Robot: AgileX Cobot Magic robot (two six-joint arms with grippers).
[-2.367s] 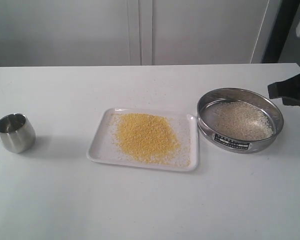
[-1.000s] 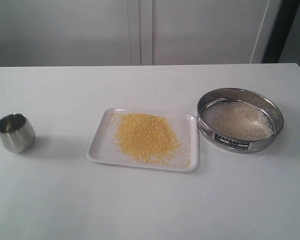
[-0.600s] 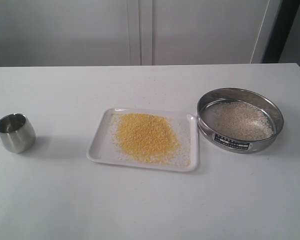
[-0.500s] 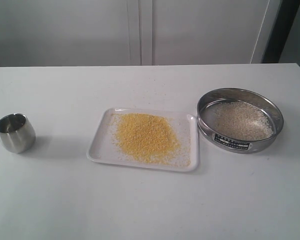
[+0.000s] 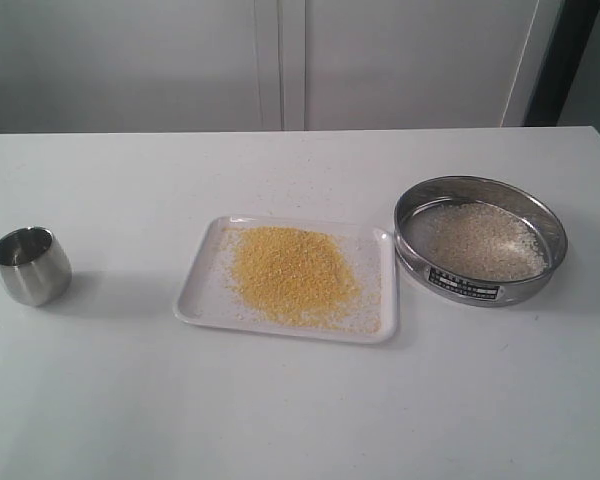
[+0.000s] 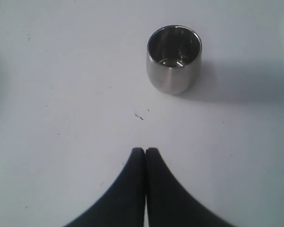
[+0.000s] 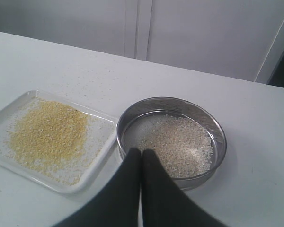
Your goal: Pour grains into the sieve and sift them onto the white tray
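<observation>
White tabletop (image 5: 300,420) first: everything of mine stands on it, and nothing is in the air.

Flat white rectangular tray with rounded corners (image 5: 202,290) sits mid-table. Just beside it on my right is the wide shallow steel sieve with a mesh bottom (image 5: 412,262), dark label plate facing the exterior camera. I can't tell whether the rims touch or are only close. The small round steel cup (image 5: 30,265) stands upright, well apart on my left.

Grains are split. The fine yellow granules (image 5: 292,272) form a sandy pile on the tray with some pale bits around the edges, and the coarse whitish rice-like grains (image 5: 480,240) lie inside the sieve on the mesh.

My read is that pouring and sifting are done: fines on the tray, coarse fraction held back, sieve set down off the tray. Nothing obvious is left, bar parking the arms.

Claws:
- Left gripper (image 6: 145,151) has its jaws pressed together and holds nothing, hanging over bare table short of the cup.
- Right gripper (image 7: 141,152) is the same, fully closed and empty, above the near rim of the sieve.

View differences:
- The exterior view shows all three items but neither claw.
- The left wrist view looks down into the cup, which looks empty, and picks up a few dark specks on the table.
- The right wrist view covers tray and sieve, with no cup.
</observation>
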